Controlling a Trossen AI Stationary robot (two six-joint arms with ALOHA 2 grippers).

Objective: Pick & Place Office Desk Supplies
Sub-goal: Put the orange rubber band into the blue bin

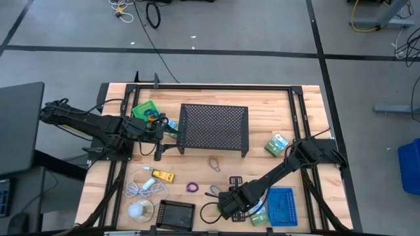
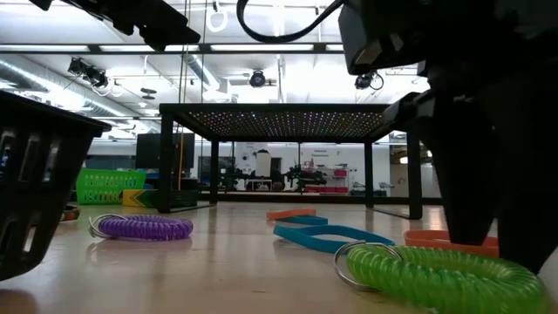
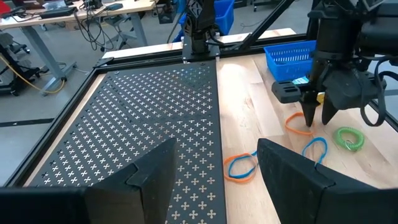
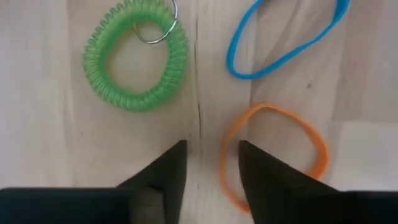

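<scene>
1. Now hovering at the table's near edge: right gripper, fingers slightly parted, pinching nothing, tips straddling one side of the orange loop (on or just above the wood, cannot tell).
2. Lying just beyond it: green coiled loop and blue loop, flat on the table.
3. Waiting beside the black mesh rack: left gripper, fingers spread, gripping nothing.

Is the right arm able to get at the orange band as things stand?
Probably yes. The right end effector hangs open just above the orange band, one finger over its edge, with nothing in between.
</scene>
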